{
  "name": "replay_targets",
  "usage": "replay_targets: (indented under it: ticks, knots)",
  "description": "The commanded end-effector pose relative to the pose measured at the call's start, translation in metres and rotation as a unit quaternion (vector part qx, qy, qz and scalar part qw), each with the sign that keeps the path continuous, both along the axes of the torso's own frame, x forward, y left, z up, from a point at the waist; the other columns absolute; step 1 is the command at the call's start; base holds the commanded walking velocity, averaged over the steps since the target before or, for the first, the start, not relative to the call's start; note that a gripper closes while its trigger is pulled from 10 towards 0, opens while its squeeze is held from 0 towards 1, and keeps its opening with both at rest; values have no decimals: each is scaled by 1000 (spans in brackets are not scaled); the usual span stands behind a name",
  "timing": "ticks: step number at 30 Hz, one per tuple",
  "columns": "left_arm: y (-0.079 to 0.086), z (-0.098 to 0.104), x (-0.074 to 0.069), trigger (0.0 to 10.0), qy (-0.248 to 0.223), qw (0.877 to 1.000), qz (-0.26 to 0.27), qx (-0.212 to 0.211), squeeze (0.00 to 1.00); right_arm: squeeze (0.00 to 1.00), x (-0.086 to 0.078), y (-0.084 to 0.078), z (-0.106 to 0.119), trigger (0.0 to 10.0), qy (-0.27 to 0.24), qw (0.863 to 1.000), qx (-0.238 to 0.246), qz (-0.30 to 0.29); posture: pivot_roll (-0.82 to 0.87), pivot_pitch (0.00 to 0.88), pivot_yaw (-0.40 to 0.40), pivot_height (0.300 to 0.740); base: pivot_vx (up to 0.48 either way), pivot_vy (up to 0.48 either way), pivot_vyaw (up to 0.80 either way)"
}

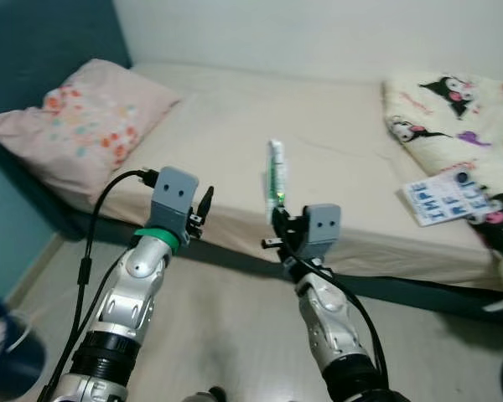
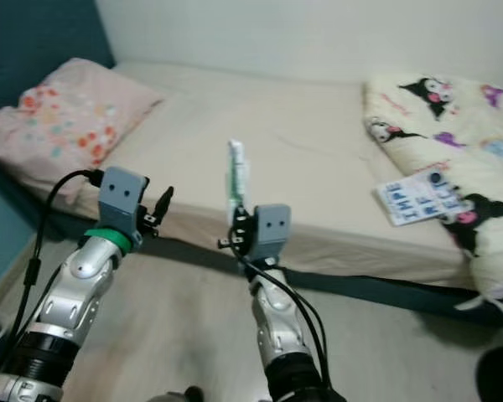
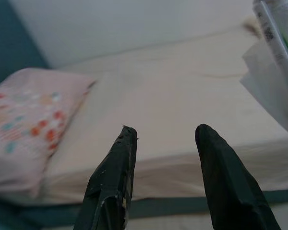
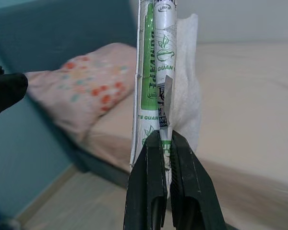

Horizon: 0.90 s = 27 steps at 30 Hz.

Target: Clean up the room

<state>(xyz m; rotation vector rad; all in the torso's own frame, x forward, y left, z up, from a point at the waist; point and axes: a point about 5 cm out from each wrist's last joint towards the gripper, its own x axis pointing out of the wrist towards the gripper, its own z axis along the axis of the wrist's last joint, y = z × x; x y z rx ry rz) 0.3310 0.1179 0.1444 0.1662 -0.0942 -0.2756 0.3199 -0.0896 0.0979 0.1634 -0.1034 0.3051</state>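
Observation:
My right gripper (image 1: 278,211) is shut on a flat green-and-white packet (image 1: 276,173) held upright in front of the bed's near edge. In the right wrist view the packet (image 4: 156,72) stands up from between the black fingers (image 4: 151,177), with a white tissue-like sheet behind it. My left gripper (image 1: 204,203) is raised to the left of it, open and holding nothing; its two fingers (image 3: 113,177) point toward the bed. A white card with blue letters (image 1: 446,197) lies on the bed at the right.
The bed (image 1: 235,142) with a beige sheet spans the view, and a pink floral pillow (image 1: 80,126) lies at its left end. A cream blanket with cartoon prints (image 1: 461,117) covers the right side. Wood floor (image 1: 226,335) lies below, and a teal wall (image 1: 8,226) stands at left.

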Motion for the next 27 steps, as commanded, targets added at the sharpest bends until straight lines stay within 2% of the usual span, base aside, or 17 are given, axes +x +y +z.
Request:
replay_targets:
  ticks: [1,14,23,24,25,27]
  knots:
    - [2,-7,-1,10000,16,1000,3,3,0,0,0,2,0,10000,-3,1000,-1,6,-4,0,100,735,0,0,738]
    - [5,-13,0,10000,46,999,14,-1,0,0,0,5,1,10000,-4,1000,-2,18,-3,0,103,735,0,0,730]
    - [27,-31,2,10000,73,993,87,-15,0,0,0,0,-3,10000,4,1000,-9,13,-17,0,95,735,0,0,718]
    - [37,-40,0,10000,72,991,115,8,0,0,-1,-4,-6,10000,11,1000,-15,10,-21,0,81,735,0,0,712]
    - [37,-40,0,10000,72,991,115,8,0,0,-1,-4,-6,10000,11,1000,-15,10,-21,0,81,735,0,0,712]
    - [45,-46,-3,10000,63,987,140,39,0,0,-2,-8,-8,10000,14,1000,-20,9,-24,0,68,735,0,0,712]
